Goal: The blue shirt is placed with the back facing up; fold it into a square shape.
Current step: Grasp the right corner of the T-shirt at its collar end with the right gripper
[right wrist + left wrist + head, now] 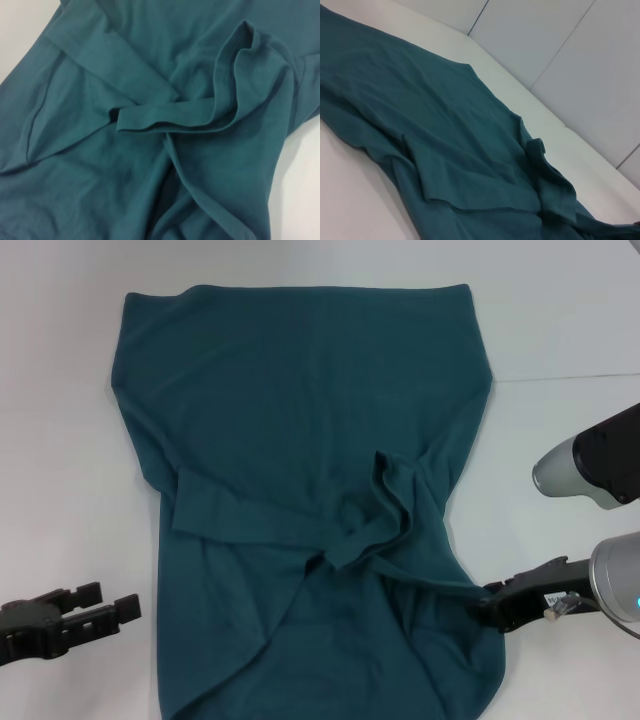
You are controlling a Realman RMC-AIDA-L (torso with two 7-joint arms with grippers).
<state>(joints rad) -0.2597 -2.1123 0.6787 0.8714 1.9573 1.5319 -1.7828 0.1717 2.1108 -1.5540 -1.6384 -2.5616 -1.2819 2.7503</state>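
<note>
The blue shirt [300,440] lies plain side up on the white table [60,440], its straight hem at the far end. Both sleeves are folded inward over the middle: one lies flat [245,520], the other is bunched in ridges [390,505], and the right wrist view shows that bunched sleeve [235,90] close up. My right gripper [492,602] rests at the shirt's near right edge, touching the fabric, with a crease running toward it. My left gripper [108,600] hovers open above bare table, left of the shirt and apart from it.
A seam line [570,376] crosses the table at the right. In the left wrist view the shirt [445,130] stretches toward a pale panelled wall [560,50]. Bare white table lies on both sides of the shirt.
</note>
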